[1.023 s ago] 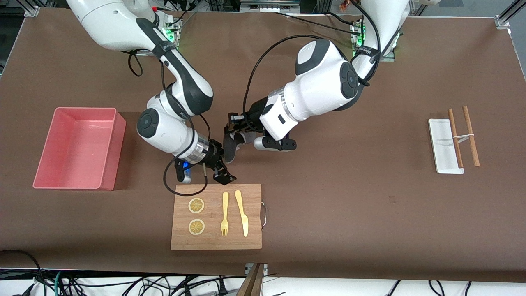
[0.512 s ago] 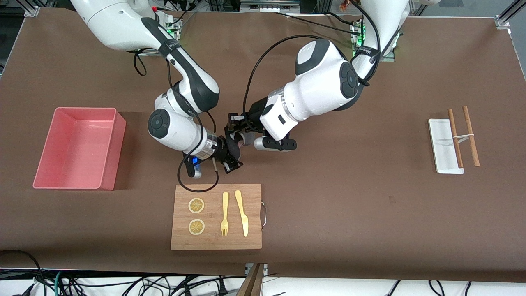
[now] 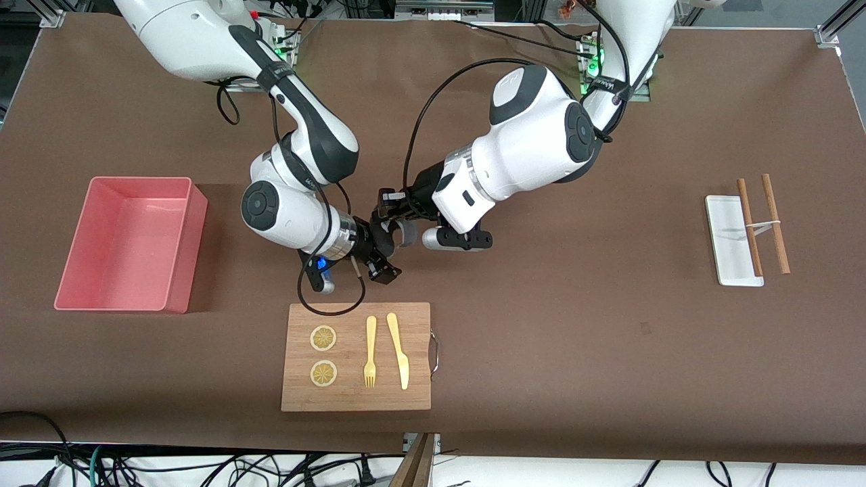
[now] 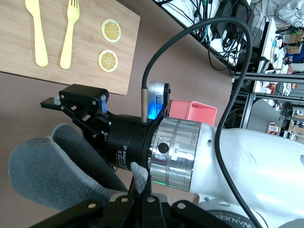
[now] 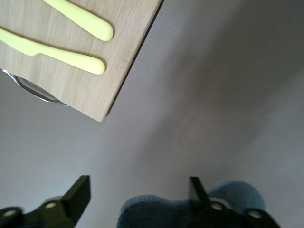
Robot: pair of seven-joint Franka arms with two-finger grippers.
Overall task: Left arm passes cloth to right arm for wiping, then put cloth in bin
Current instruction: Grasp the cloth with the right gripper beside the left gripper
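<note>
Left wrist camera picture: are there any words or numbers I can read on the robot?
Black ring of the right arm's wrist: small white print, partly readable, with the word "Adapter".
Left arm's own link at the picture's edge: part of a word, "WANJEE".
Nothing else has writing.

Soft grey-blue cloth (image 5: 156, 211) between the right gripper's (image 5: 140, 197) spread black fingers (image 5: 78, 192); wooden board's corner (image 5: 102, 83) carries yellow cutlery handles (image 5: 85, 64).

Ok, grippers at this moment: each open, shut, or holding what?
Left gripper: shut on the cloth, above the table by the cutting board.
Right gripper: open, fingers either side of the cloth, not gripping.
</note>
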